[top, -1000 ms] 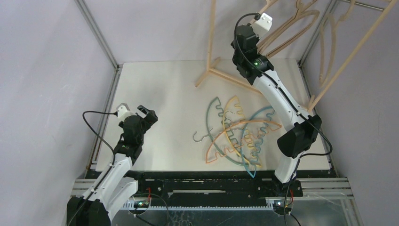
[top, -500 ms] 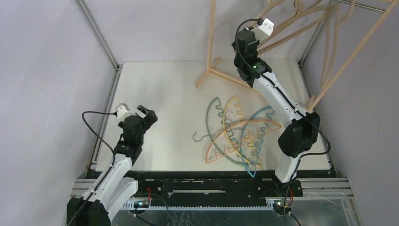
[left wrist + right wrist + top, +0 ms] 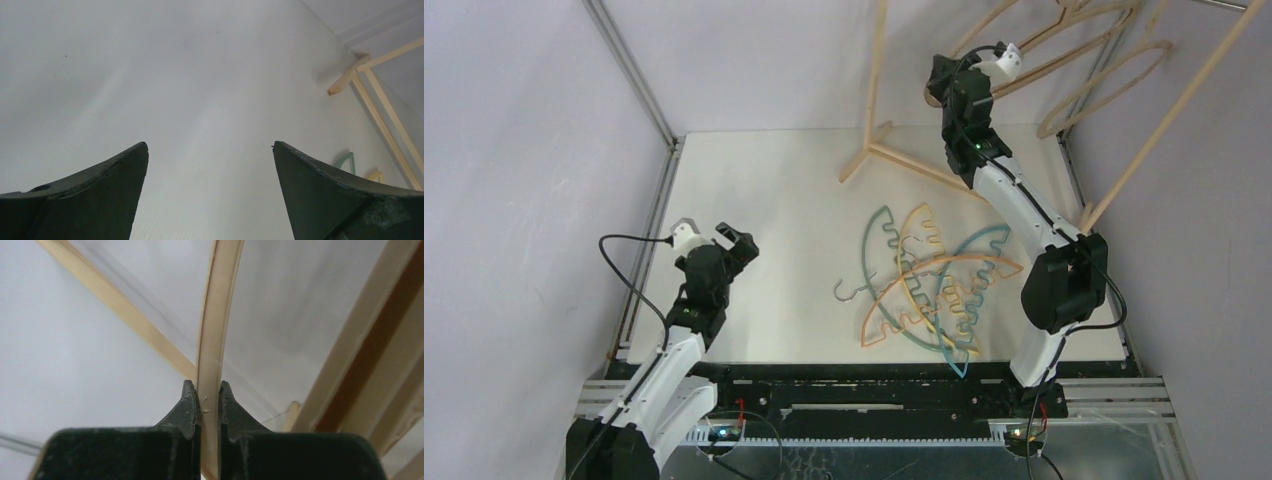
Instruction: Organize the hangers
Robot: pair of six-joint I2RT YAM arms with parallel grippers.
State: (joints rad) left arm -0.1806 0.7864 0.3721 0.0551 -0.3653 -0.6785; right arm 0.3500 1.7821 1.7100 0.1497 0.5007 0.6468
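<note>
The right end effector [image 3: 210, 388] was raised at the far right. Its jaws were pressed together on the thin edge of a beige wooden hanger [image 3: 218, 315], up among the other wooden hangers [image 3: 1104, 88] beside the rack [image 3: 876, 90]. The left end effector [image 3: 210, 146] hovered low over the near left of the bench [image 3: 764, 180], jaws wide apart and holding nothing.

The wooden hanger looked stiff, light and smooth. Pinched on one narrow arm, it would likely swing or twist about the grip, so a hold nearer the neck would probably steady it. Whether its hook was caught on the rack could not be told.

The coloured hangers [image 3: 929, 285] lay in a tangled heap on the bench right of centre, with teal, blue, yellow and orange arches crossing one another. They appeared thin, very light and somewhat springy. Their wavy notches seemed apt to snag, so lifting one might drag its neighbours. Lying flat, they offered little edge to grip. The grey hook [image 3: 849, 292] jutting from the left of the heap, or an arch riding over another, looked the best place to take hold.

The bench was a smooth, matt white sheet, probably slippery under flat plastic. Plain pale walls [image 3: 524, 150] closed the space on the left, right and far sides.
</note>
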